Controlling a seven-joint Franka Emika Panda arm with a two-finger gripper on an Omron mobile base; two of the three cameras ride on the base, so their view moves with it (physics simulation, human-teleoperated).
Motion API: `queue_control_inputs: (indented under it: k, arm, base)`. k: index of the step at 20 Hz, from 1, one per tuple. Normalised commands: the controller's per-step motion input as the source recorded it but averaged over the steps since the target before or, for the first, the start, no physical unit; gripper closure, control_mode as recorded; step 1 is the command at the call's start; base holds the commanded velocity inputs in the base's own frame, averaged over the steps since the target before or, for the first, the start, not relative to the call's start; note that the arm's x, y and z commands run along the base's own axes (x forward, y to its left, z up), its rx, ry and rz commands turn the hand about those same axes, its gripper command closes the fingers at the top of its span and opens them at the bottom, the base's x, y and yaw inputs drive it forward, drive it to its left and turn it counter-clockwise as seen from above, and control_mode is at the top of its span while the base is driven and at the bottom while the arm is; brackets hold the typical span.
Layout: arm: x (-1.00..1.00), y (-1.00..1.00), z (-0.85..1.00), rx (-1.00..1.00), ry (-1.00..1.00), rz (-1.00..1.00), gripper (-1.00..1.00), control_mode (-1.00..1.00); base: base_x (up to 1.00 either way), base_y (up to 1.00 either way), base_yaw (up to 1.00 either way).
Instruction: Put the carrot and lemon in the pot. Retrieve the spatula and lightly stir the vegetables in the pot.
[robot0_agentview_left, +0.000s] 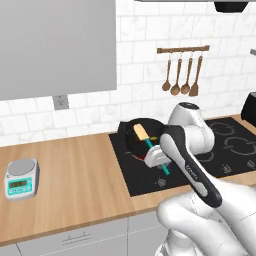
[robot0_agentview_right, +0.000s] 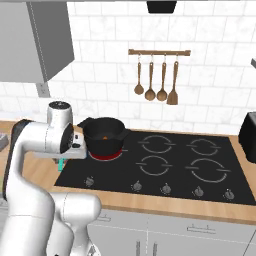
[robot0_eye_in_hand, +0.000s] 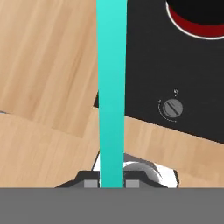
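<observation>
The black pot (robot0_agentview_left: 131, 141) (robot0_agentview_right: 103, 134) sits on the stove's front-left burner, which glows red (robot0_agentview_right: 106, 155) (robot0_eye_in_hand: 192, 25). My gripper (robot0_agentview_left: 156, 156) (robot0_agentview_right: 70, 152) (robot0_eye_in_hand: 111, 183) is shut on the teal handle of the spatula (robot0_agentview_left: 150, 146) (robot0_eye_in_hand: 111, 87). It hangs just in front of the pot, over the stove's front-left corner. The spatula's orange-yellow blade (robot0_agentview_left: 140, 132) is off to the left of the pot. A small orange patch (robot0_agentview_right: 104, 137) shows inside the pot; I cannot tell whether it is the carrot. The lemon is in the pot.
A small kitchen scale (robot0_agentview_left: 21, 179) stands on the wooden counter (robot0_agentview_left: 75, 170) to the left. Brown wooden utensils (robot0_agentview_left: 182, 75) (robot0_agentview_right: 156, 80) hang on the wall rail. A black toaster (robot0_agentview_right: 248, 135) stands right of the stove. Stove knobs (robot0_eye_in_hand: 170, 107) line its front edge.
</observation>
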Motion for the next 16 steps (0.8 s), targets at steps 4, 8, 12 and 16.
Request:
queue_control_inputs:
  k: [4,8,12,16]
  arm:
    - [1.0,-0.35,0.39,0.17,0.3,-0.12,1.0,-1.0]
    - [0.51,-0.25,0.32,0.27,0.21,-0.06,1.0,-1.0]
    - [0.21,-0.11,0.07,0.28,0.04,-0.03,1.0,-1.0]
    - [0.38,0.0,0.03,0.28,0.2,-0.08,1.0,-1.0]
  base:
    - [0.0,0.0,0.0]
    - [0.0,0.0,0.0]
    - [0.0,0.0,0.0]
    - [0.0,0.0,0.0]
